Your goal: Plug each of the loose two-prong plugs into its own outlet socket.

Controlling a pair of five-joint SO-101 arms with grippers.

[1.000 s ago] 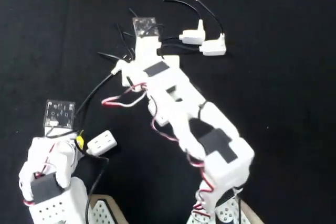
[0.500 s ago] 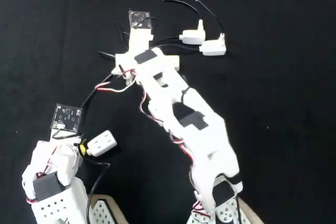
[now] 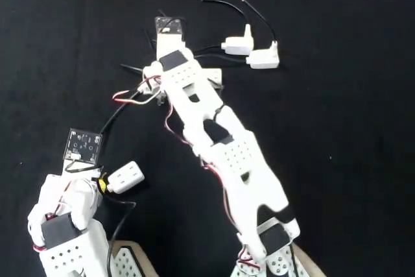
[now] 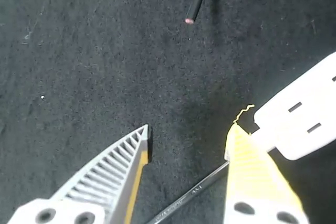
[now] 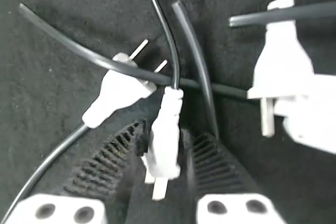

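- The right gripper (image 5: 168,130) stands with its jaws parted astride a white two-prong plug (image 5: 164,145). One finger touches the plug, a dark gap runs along the other, and the prongs point back toward the wrist.
- A second plug (image 5: 116,92) lies just beside it, crossed by a black cord.
- The left gripper (image 4: 190,127) is open, and its yellow finger (image 4: 252,166) touches a white outlet socket (image 4: 296,114) at the tip.
- A thin cord (image 4: 189,195) between those jaws carries small print (too small to read).
- In the high view the right arm (image 3: 214,134) covers the straddled plug, and the socket lies well apart from it, near the left arm (image 3: 61,225).
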